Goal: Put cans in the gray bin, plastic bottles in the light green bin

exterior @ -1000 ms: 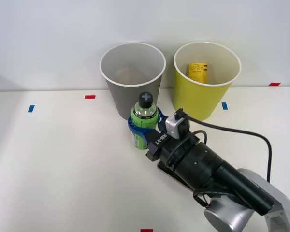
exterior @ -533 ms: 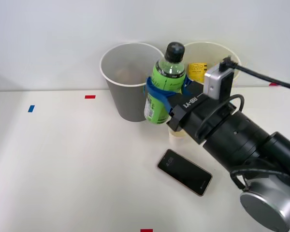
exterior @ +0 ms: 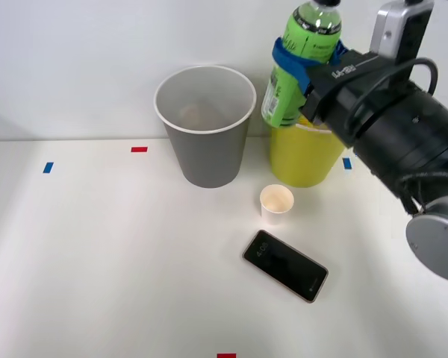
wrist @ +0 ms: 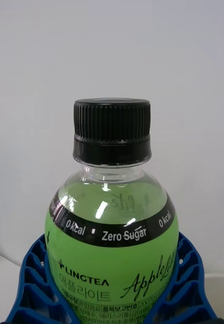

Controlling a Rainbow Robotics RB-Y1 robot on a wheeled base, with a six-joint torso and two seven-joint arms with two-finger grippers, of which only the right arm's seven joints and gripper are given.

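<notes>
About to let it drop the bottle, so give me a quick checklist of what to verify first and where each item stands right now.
1. Bottle held by right gripper: ok, the blue fingers wrap both sides of it.
2. Bottle upright, cap on: ok.
3. Bottle above the light green bin: cannot tell, whether it is over the opening and centred is unclear.
4. Bottle clear of the gray bin: ok.
5. Room inside the light green bin: ok, only a small yellow item was seen in it before the arm hid its inside.
6. Paper cup and phone clear of the drop: ok, both lie on the table in front of the bins.
</notes>
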